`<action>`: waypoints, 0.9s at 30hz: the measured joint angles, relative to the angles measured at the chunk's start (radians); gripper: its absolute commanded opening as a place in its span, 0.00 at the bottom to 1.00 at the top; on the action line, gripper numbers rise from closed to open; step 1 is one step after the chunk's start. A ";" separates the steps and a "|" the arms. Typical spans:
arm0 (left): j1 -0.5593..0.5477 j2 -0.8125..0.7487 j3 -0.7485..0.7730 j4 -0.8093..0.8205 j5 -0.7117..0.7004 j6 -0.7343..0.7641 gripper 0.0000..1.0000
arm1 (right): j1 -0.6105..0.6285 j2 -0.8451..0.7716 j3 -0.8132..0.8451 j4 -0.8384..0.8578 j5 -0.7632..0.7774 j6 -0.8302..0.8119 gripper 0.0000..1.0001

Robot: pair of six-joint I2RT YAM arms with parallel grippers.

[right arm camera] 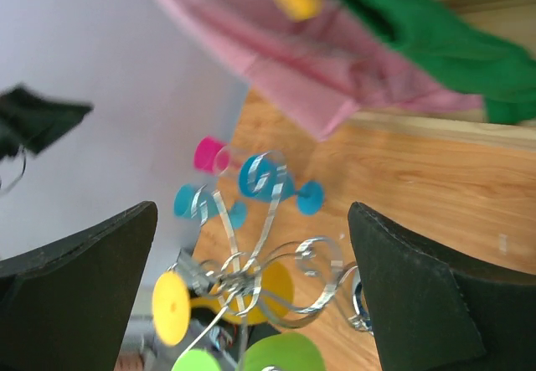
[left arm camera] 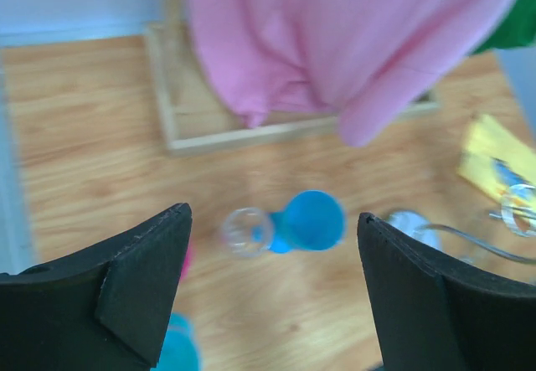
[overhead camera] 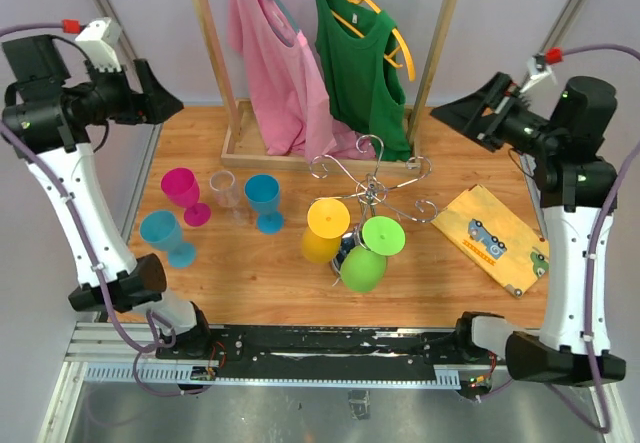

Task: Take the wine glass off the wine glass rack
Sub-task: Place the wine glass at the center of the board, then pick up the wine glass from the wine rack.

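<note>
The chrome wine glass rack (overhead camera: 372,185) stands mid-table, with a yellow wine glass (overhead camera: 325,231) and a green wine glass (overhead camera: 370,255) hanging upside down from its arms. My right gripper (overhead camera: 462,113) is open and empty, raised to the right of the rack and pointing at it. In the right wrist view the rack (right arm camera: 272,258), the yellow glass (right arm camera: 170,307) and the green glass (right arm camera: 285,356) lie between and below the open gripper (right arm camera: 253,212). My left gripper (overhead camera: 160,98) is open and empty, high at the far left (left arm camera: 272,217).
A magenta glass (overhead camera: 185,193), a clear glass (overhead camera: 226,191), a blue glass (overhead camera: 264,201) and a cyan glass (overhead camera: 165,236) stand on the table's left. A wooden clothes rail (overhead camera: 205,33) holds a pink shirt (overhead camera: 275,63) and a green top (overhead camera: 360,63). A yellow folded cloth lies on the right.
</note>
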 measured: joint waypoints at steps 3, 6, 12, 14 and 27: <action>-0.086 0.043 -0.011 0.017 0.090 -0.095 0.86 | -0.197 -0.005 -0.043 -0.006 -0.029 0.024 0.98; -0.203 0.098 -0.036 0.027 0.163 -0.162 0.86 | -0.361 -0.029 -0.091 -0.033 -0.052 0.038 0.99; -0.391 0.122 -0.126 0.048 0.301 -0.227 0.83 | -0.424 -0.134 -0.152 -0.128 -0.049 0.028 0.99; -0.434 0.097 -0.202 0.059 0.335 -0.230 0.82 | -0.426 -0.169 -0.159 -0.168 -0.041 0.014 0.99; -0.603 -0.166 -0.753 0.150 0.384 -0.309 0.78 | -0.426 -0.222 -0.166 -0.346 -0.007 -0.071 0.99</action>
